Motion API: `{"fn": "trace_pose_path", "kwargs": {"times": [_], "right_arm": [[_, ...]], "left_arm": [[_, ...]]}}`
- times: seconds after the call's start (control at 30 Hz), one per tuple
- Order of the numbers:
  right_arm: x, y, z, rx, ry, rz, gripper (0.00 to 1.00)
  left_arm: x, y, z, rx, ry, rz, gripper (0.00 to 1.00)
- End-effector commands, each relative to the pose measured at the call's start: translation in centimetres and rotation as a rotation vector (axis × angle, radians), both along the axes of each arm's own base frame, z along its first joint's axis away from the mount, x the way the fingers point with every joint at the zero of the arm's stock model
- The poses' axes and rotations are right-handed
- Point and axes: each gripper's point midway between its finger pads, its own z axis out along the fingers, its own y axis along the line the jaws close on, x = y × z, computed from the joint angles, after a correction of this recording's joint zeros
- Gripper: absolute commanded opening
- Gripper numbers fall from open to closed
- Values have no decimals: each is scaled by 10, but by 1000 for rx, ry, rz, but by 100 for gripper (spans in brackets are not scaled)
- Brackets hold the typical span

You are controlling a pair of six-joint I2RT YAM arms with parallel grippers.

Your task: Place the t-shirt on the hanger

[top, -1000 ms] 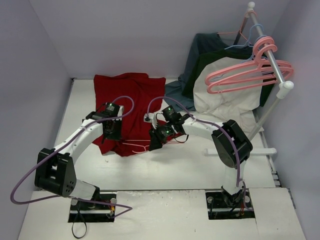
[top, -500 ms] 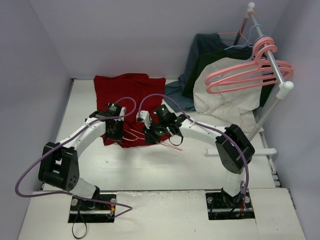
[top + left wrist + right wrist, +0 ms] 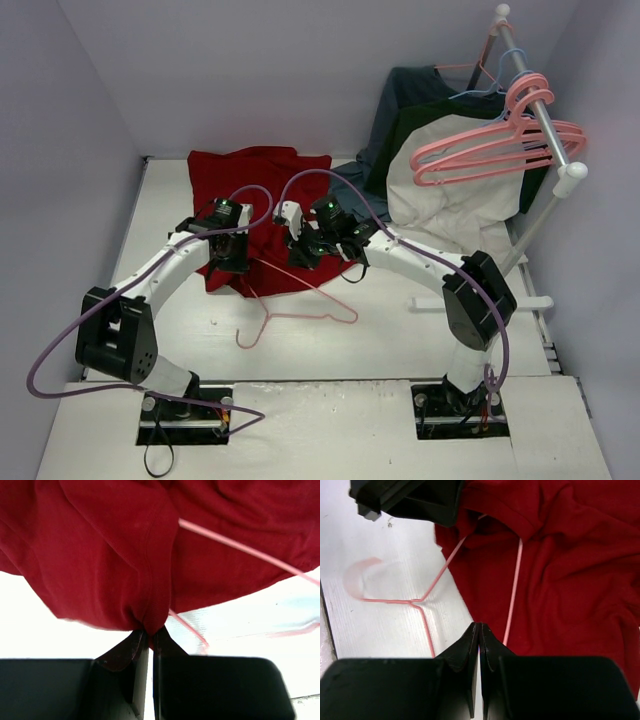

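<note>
The deep-red t-shirt (image 3: 255,185) lies bunched on the white table (image 3: 400,345), its far edge against the back wall. Bare tabletop stretches from its near hem to the arm bases, and a narrower bare strip runs along its left side to the wall. To the shirt's right a dark blue-grey garment (image 3: 400,100) and a cream-and-dark-green garment (image 3: 450,200) hang off the rack (image 3: 545,130), closing that side, with spare pink hangers (image 3: 490,150) hooked above them.

Both arms reach forward with elbows bowed outward, their wrists meeting at the shirt's near hem. The left gripper (image 3: 232,262) is clenched on a fold of the hem; the wrist view shows red cloth puckered into the tips (image 3: 150,632). The right gripper (image 3: 303,255), just right of it, has its jaws pressed together at the hem's edge (image 3: 479,627); whether cloth is nipped between them cannot be told.

The salmon-pink hanger (image 3: 310,315) lies on the table in front of the shirt. Its hook points toward the bases, one arm slips under the hem by the left gripper, and another wire crosses the red cloth (image 3: 516,575).

Half a second ago the hanger was up between the two grippers at the hem and the right jaws stood partly apart. It has since dropped forward onto the open table, and the right gripper has stayed in about the same place at the hem.
</note>
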Motion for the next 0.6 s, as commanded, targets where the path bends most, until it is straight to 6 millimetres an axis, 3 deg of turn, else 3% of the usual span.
{"fn": "trace_pose_path", "kwargs": {"times": [0.0,0.1,0.23,0.3,0.43,0.57], "right_arm": [[12,3,33,64,-83,-26,0],[3,4,30,66,-71,0,1],[-21,2,16,20,-105,60,25],[-41,2,1,-18,-113,97,31],[-68,2,-24,-105,-159,149,36],[-84,8,-44,-161,-176,196,37]], "left_arm": [[22,-2,39,-18,-138,-13,0],[25,-4,33,-18,-115,-14,0],[28,2,24,26,-102,0,0],[28,10,20,53,-97,23,0],[25,23,12,51,-78,108,0],[22,22,5,25,-57,138,0]]}}
